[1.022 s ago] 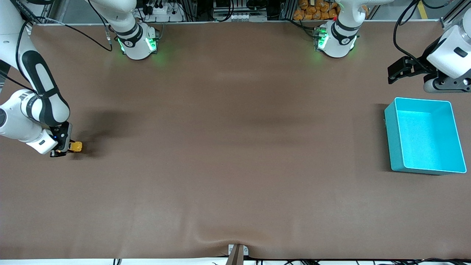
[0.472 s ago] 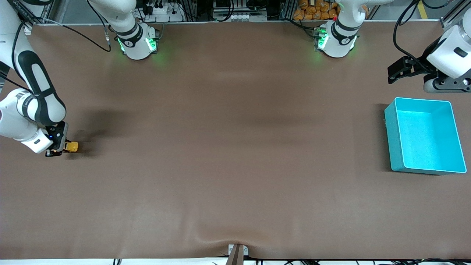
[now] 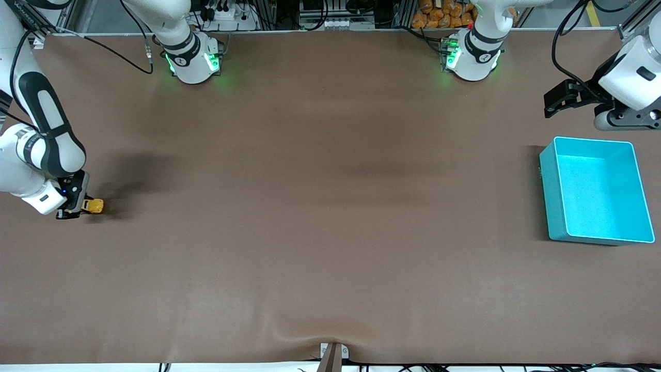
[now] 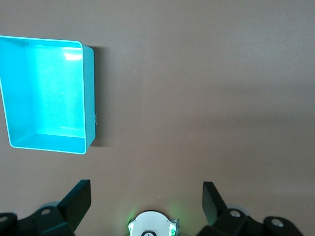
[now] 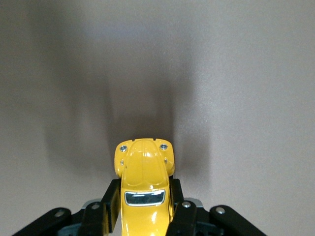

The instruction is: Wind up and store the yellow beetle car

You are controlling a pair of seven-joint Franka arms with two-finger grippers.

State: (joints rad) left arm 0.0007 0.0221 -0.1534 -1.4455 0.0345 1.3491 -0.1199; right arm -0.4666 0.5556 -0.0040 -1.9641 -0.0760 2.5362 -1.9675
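The yellow beetle car (image 3: pixel 95 205) (image 5: pixel 144 184) sits low at the table surface at the right arm's end, clamped between the black fingers (image 5: pixel 109 206) of my right gripper (image 3: pixel 77 207) (image 5: pixel 145 209), which is shut on its sides. Its rounded hood sticks out past the fingertips, and its rear is hidden by the gripper. My left gripper (image 3: pixel 560 99) (image 4: pixel 146 199) hangs open and empty above the table at the left arm's end, beside the teal bin (image 3: pixel 630 194) (image 4: pixel 88 93).
The teal bin stands empty at the left arm's end. Brown matting (image 3: pixel 330 206) covers the whole table, with a wrinkle (image 3: pixel 310 333) at the edge nearest the front camera. The two arm bases (image 3: pixel 193 59) stand along the edge farthest from that camera.
My right gripper has drawn the yellow car a short way toward the right arm's end of the table. The left arm has not moved.
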